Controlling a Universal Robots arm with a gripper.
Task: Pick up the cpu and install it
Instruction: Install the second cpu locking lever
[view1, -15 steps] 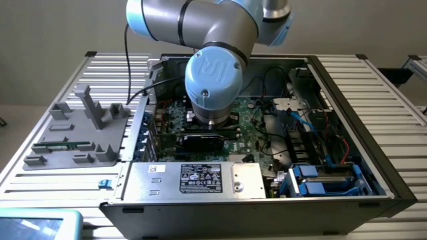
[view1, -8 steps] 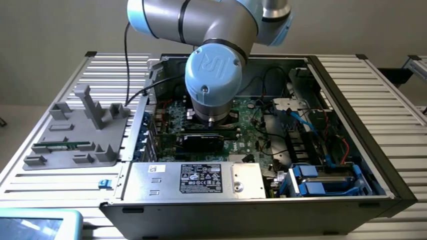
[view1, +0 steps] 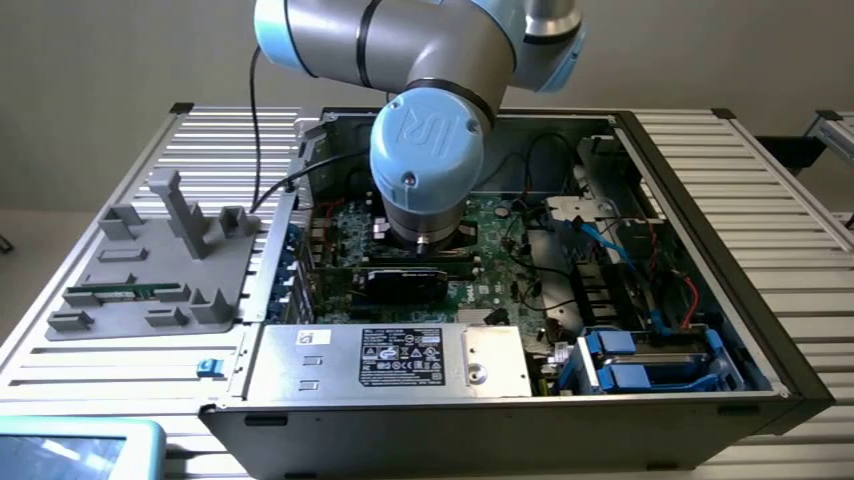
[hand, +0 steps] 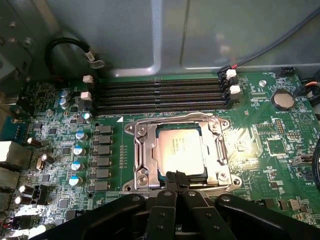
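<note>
In the wrist view we see the cpu (hand: 181, 148) lying flat inside the metal-framed socket (hand: 181, 150) on the green motherboard (hand: 270, 145), just on the near side of the row of dark memory slots (hand: 160, 92). The gripper (hand: 176, 178) sits at the near edge of the chip, its black fingertips (hand: 171, 176) drawn together into a point that appears to touch that edge with nothing clamped between them. In the exterior view we find the arm (view1: 424, 160) reaching down into the open computer case (view1: 694, 200), with a grey parts tray (view1: 147, 290) on the slatted table (view1: 787, 200) at that view's left.
</note>
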